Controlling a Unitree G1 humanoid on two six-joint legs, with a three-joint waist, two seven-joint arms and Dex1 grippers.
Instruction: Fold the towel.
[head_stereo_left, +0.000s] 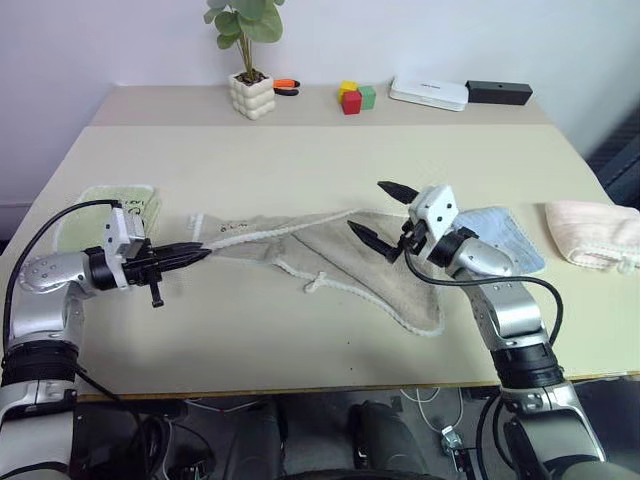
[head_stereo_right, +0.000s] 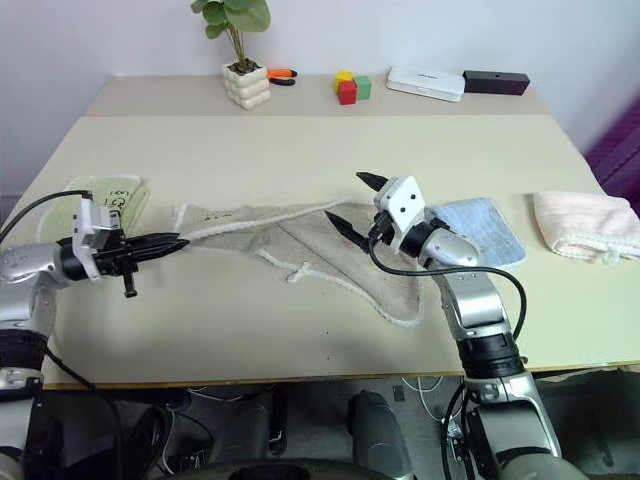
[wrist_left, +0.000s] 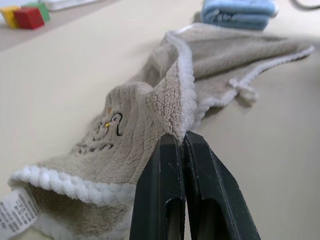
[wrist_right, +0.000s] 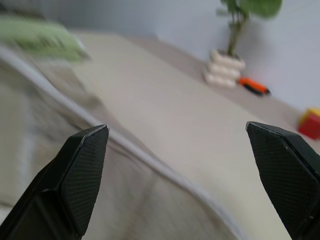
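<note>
On the table (head_stereo_left: 300, 330), left fingers (wrist_left: 181, 145) pinch the towel (head_stereo_left: 340, 255); right fingers (head_stereo_left: 385, 215) spread wide; care-tag print unreadable.

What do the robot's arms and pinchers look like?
Both arms are shiny silver metal tubes with black joints. Each ends in a white boxy block and two pointy black fingers, the left gripper and the right gripper. A thin black cable loops along each arm. Up close, the fingers have a bumpy dotted surface.

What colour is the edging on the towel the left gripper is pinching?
White, on the beige towel; clearest in the left wrist view.
</note>
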